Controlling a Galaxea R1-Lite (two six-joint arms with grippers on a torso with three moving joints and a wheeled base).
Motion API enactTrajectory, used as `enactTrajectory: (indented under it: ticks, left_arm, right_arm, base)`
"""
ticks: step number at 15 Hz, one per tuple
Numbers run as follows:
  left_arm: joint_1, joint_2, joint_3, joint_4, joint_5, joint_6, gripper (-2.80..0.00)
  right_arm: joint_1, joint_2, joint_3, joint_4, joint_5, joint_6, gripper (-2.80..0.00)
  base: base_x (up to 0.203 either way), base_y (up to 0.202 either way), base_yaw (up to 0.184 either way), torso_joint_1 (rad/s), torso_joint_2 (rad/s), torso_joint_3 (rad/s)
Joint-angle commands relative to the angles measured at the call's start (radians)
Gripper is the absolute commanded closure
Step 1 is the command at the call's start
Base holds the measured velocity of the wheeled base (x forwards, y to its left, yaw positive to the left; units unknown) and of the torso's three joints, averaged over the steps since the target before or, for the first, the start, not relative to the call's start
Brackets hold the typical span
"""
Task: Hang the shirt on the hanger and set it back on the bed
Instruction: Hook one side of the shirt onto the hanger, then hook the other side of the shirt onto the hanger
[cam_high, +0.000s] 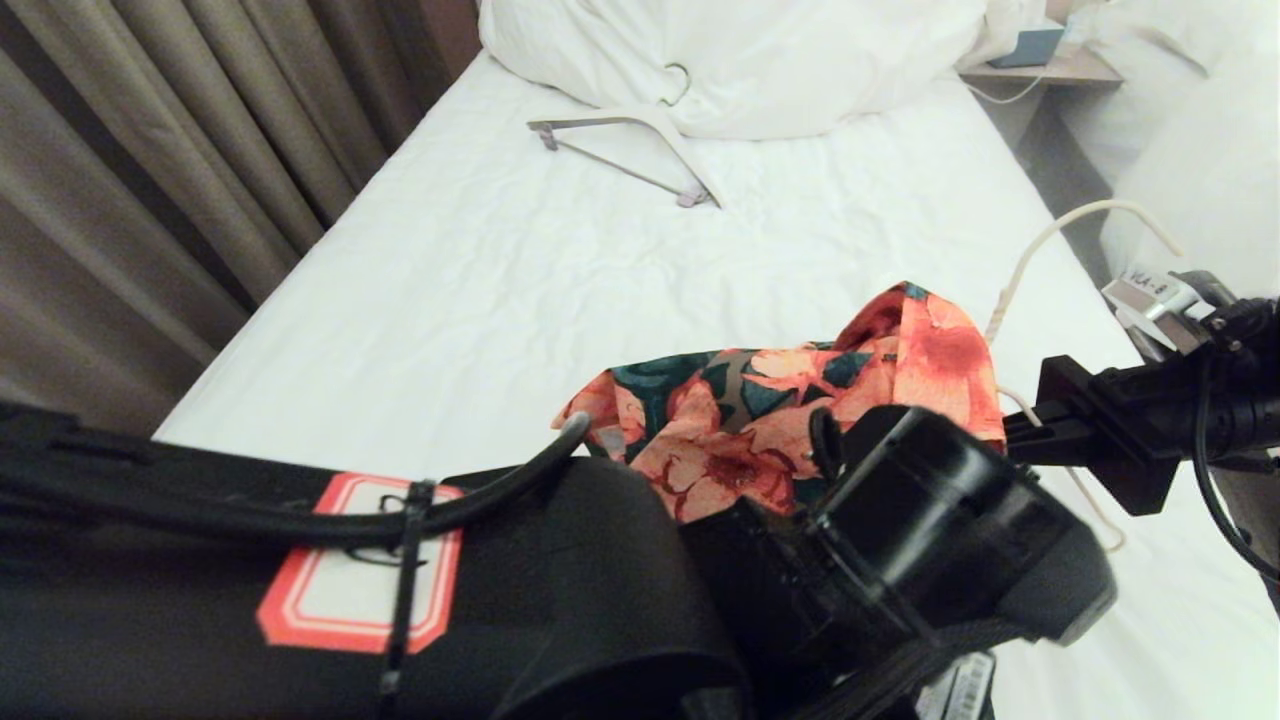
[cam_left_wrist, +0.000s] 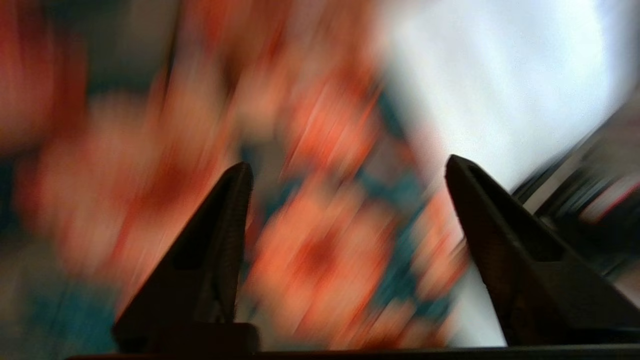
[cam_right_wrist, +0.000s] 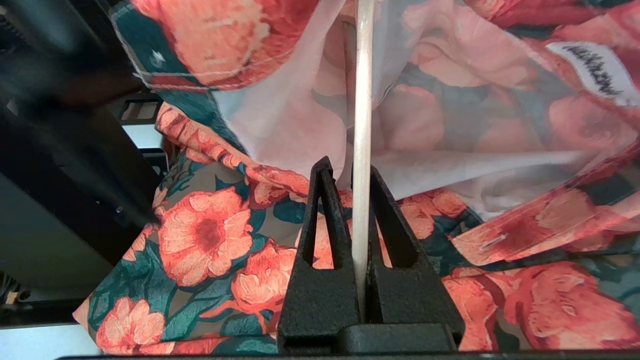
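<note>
Only one text reads clearly. A white neck label (cam_right_wrist: 592, 75) inside the shirt (cam_right_wrist: 210, 235), upper right of the right wrist view, carries dark, illegible lettering. A white tag (cam_high: 1150, 290) at the head view's right edge reads roughly "VLA-8".

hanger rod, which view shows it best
The right wrist view: the cream hanger rod runs straight between the shut right tool into the shirt. The head view shows only its hook and a bit of rod; the left wrist view shows none.

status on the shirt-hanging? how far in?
Partway. Done: the hanger rod is inside the shirt. In hand: right claw shut on the rod; left claw open over the fabric. Left: seat the shirt, which is bunched, then lay both on the bed.
</note>
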Motion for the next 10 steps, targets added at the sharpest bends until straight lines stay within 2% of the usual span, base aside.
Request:
enactTrajectory:
  ticks: [1, 3, 4, 8, 10]
  left_arm:
    - [0.003, -0.139, 0.145, 0.027, 0.004, -0.001, -2.80]
    - [0.011, -0.274, 0.219, 0.037, 0.036, 0.001, -2.80]
    - [0.015, -0.361, 0.252, 0.042, 0.068, 0.007, 0.00]
    - [0.083, -0.701, 0.308, 0.138, 0.122, 0.081, 0.00]
    - [0.139, -0.818, 0.316, 0.165, 0.132, 0.174, 0.00]
  right_arm:
    - [0.006, -0.022, -0.001, 0.004, 0.008, -0.006, 0.00]
    - [0.029, -0.044, 0.004, 0.004, 0.008, -0.005, 0.00]
    - [0.036, -0.047, 0.004, 0.004, 0.008, -0.005, 0.00]
    - [0.145, -0.063, -0.002, 0.005, 0.002, 0.012, 0.00]
    - [0.191, -0.086, 0.004, 0.006, -0.004, 0.018, 0.00]
  base:
    - [0.000, 0.000, 0.000, 0.000, 0.00, 0.000]
    - [0.000, 0.000, 0.000, 0.000, 0.00, 0.000]
    - [0.000, 0.000, 0.000, 0.000, 0.00, 0.000]
    - [0.000, 0.000, 0.000, 0.000, 0.00, 0.000]
    - [0.000, 0.000, 0.000, 0.000, 0.00, 0.000]
